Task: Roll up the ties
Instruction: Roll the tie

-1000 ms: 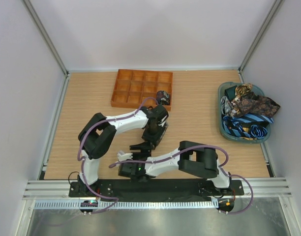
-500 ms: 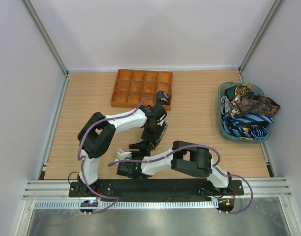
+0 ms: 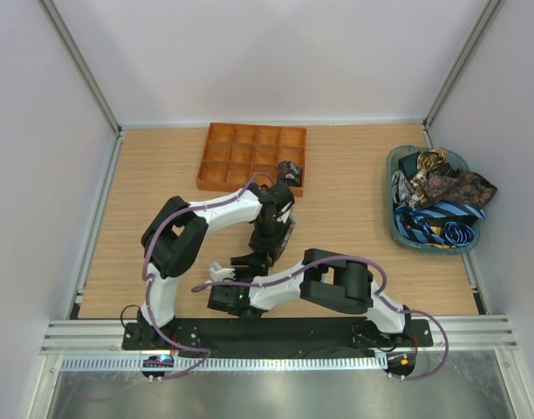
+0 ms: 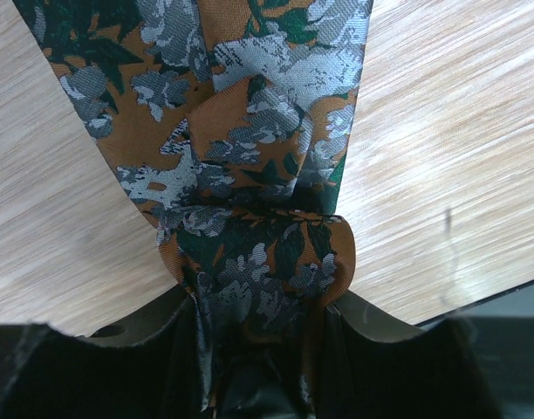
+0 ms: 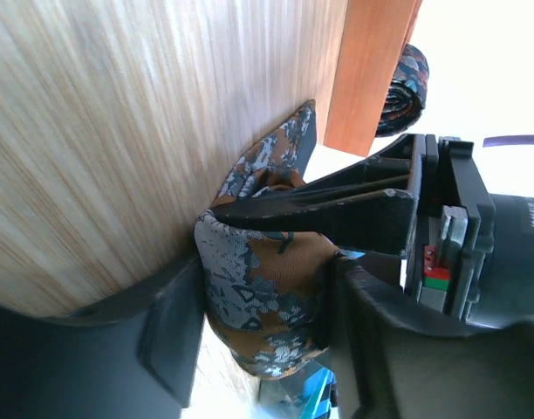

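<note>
Wooden table's (image 3: 345, 209) tray (image 3: 228, 158) holds one rolled tie (image 3: 290, 172).

place: robotics lab test cell | walls: plain white panels (image 3: 267, 52) on three sides | frame: aluminium posts (image 3: 79, 61) at far corners | worktop: wood-grain table (image 3: 162, 175), metal rail (image 3: 84, 336) along near edge

The table (image 3: 354, 227) is a light, wood-grained board. An orange gridded tray (image 3: 208, 157) sits on it toward the far edge, a little left of centre. A teal basket (image 3: 393, 214) stands at the right edge, well apart from the tray. Near the middle a brown paisley tie (image 4: 249, 175) lies on the wood. Its broad part is spread flat against the grain, and its nearer part is bunched into a raised fold.
</note>
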